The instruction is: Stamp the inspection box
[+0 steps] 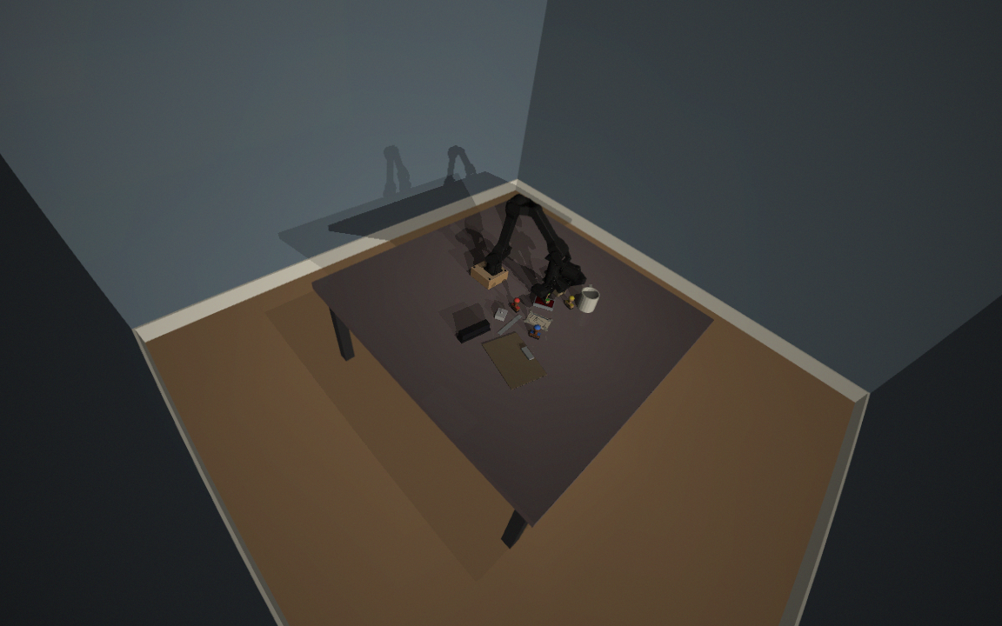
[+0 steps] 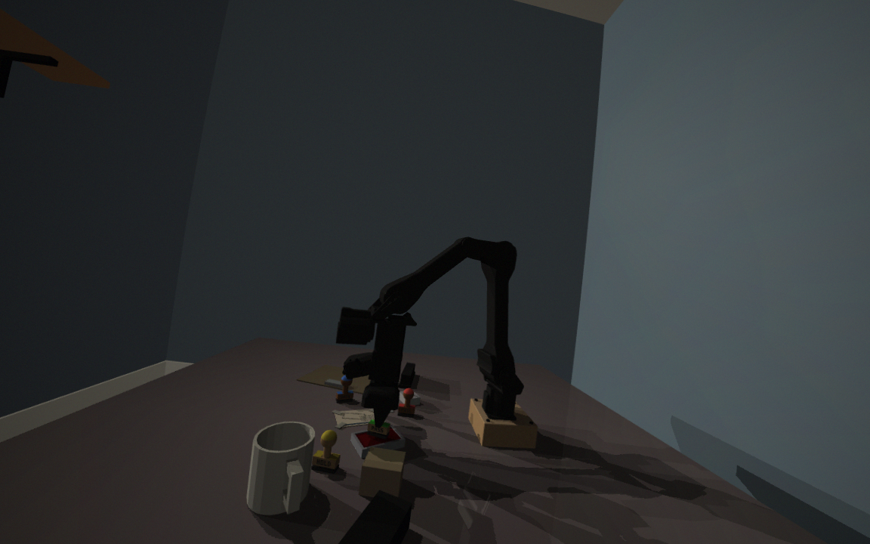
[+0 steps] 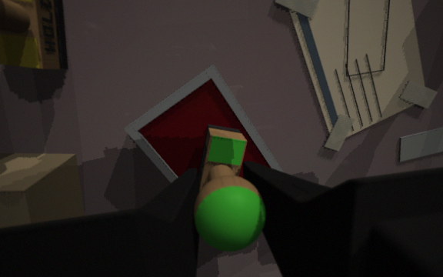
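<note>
My gripper (image 1: 544,293) (image 2: 379,421) (image 3: 220,173) is shut on the neck of the green PASS stamp (image 2: 377,428) (image 3: 230,217), its round green knob up between the fingers. The stamp's base is over the red ink pad (image 1: 544,306) (image 2: 363,440) (image 3: 187,117), toward one edge of the red in the wrist view. It is at or very near the pad surface; contact cannot be told. The pale card (image 1: 537,320) (image 2: 351,418) (image 3: 331,31) lies beyond the pad. The visible part of its inspection box (image 3: 386,38) shows no print; the top is cut off.
The yellow HOLD stamp (image 2: 327,440) (image 3: 18,50), a white mug (image 1: 588,301) (image 2: 281,470) and a tan block (image 2: 382,473) (image 3: 52,200) stand near the pad. A red stamp (image 1: 516,305) (image 2: 407,400) and blue stamp (image 1: 536,331) (image 2: 344,391) stand near the card. A grey strip (image 3: 433,141) lies beside it.
</note>
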`<state>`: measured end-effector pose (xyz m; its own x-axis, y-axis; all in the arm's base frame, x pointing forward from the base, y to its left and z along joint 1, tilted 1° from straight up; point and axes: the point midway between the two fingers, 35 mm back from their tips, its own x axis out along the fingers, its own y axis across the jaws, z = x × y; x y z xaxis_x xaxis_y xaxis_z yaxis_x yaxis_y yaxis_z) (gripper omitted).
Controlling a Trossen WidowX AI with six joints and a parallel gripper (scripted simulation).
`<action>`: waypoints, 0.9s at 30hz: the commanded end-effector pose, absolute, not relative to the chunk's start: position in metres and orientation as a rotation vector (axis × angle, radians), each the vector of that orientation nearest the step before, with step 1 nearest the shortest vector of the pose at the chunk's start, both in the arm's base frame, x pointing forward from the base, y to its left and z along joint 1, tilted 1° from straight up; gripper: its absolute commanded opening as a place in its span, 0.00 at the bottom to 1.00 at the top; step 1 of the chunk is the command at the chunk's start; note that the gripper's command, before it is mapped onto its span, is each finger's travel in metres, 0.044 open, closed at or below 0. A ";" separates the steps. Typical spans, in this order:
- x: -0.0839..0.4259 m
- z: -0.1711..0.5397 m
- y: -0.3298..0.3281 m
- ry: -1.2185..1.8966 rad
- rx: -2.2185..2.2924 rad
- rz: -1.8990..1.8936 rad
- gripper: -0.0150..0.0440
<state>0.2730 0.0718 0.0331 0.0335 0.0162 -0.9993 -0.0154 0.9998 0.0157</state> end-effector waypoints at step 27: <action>0.272 0.026 0.072 1.540 0.004 0.027 0.25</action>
